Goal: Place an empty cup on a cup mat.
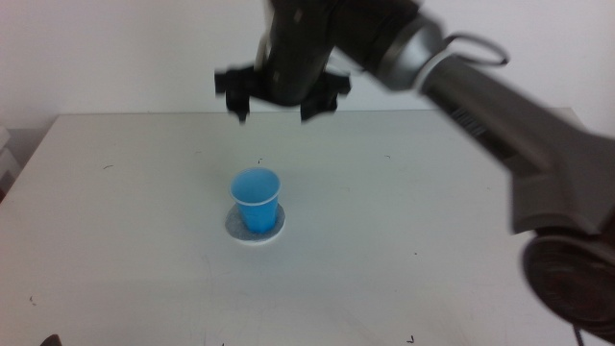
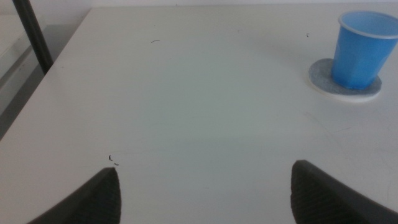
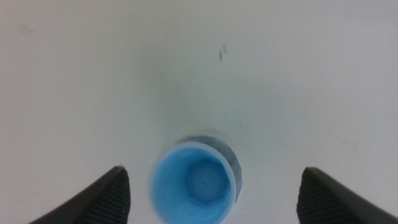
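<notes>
The blue cup (image 1: 257, 200) stands upright on the grey cup mat (image 1: 237, 227) in the middle of the table. My right gripper (image 1: 279, 103) hangs open and empty well above and behind the cup. The right wrist view looks straight down into the empty cup (image 3: 194, 190), with the mat (image 3: 231, 160) showing past its rim. My left gripper (image 2: 205, 186) is open and empty low over the table, apart from the cup (image 2: 360, 50) and the mat (image 2: 320, 81).
The white table (image 1: 432, 221) is bare around the cup apart from a few small dark specks. A dark post (image 2: 34, 34) stands beyond the table's edge in the left wrist view.
</notes>
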You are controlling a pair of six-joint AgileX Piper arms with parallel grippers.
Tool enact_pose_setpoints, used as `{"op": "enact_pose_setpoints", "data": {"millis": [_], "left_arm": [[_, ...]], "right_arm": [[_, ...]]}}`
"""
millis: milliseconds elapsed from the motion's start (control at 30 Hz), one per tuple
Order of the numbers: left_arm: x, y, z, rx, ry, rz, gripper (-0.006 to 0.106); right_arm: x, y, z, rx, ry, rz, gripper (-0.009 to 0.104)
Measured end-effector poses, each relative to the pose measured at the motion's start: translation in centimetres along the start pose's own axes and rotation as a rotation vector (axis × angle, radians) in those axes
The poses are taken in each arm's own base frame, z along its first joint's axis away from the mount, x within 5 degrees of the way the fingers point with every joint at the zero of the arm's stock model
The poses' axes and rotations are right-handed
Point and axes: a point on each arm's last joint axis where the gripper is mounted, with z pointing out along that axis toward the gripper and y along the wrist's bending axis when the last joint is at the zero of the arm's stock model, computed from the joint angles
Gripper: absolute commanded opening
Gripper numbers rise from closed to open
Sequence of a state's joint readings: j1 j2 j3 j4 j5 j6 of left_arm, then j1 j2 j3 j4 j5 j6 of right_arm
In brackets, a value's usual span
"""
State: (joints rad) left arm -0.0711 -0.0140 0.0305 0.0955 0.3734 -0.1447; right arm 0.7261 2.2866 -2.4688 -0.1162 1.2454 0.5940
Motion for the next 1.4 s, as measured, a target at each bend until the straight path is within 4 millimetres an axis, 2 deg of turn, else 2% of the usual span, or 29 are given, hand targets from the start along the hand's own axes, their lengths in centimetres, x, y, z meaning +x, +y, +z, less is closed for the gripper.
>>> {"op": "enact_pose_setpoints", "data": {"millis": [133, 267, 400, 467, 667, 867, 1033, 1133, 1400], "left_arm": [[0.0, 0.0, 0.0, 0.0, 0.0, 0.0, 0.105], [0.0, 0.0, 0.0, 0.0, 0.0, 0.0, 0.105], [0.0, 0.0, 0.0, 0.0, 0.0, 0.0, 0.105], [0.0, 0.0, 0.0, 0.0, 0.0, 0.0, 0.105], [0.0, 0.0, 0.0, 0.0, 0.0, 0.0, 0.105], [0.0, 0.0, 0.0, 0.0, 0.0, 0.0, 0.105], [0.0, 0.0, 0.0, 0.0, 0.0, 0.0, 0.105], [0.0, 0.0, 0.0, 0.0, 0.0, 0.0, 0.105], [0.0, 0.0, 0.0, 0.0, 0.0, 0.0, 0.105]], "right_arm": [[-1.5, -0.8, -5.5, -0.035, -0.091, -0.013, 0.072], [-2.0, -1.6, -9.6, -0.055, -0.152, -0.031, 0.072], [-1.3, -2.8, -13.2, -0.042, -0.165, -0.047, 0.072], [-0.7, -3.9, -14.4, -0.024, -0.153, -0.044, 0.072], [1.3, -7.9, -19.0, 0.043, -0.172, -0.008, 0.072], [4.5, -12.8, -23.0, 0.148, -0.202, 0.082, 0.072], [8.4, -16.5, -26.1, 0.208, -0.253, 0.164, 0.072], [11.2, -18.0, -27.6, 0.201, -0.295, 0.183, 0.072], [18.9, -20.5, -29.4, 0.118, -0.429, 0.167, 0.072]]}}
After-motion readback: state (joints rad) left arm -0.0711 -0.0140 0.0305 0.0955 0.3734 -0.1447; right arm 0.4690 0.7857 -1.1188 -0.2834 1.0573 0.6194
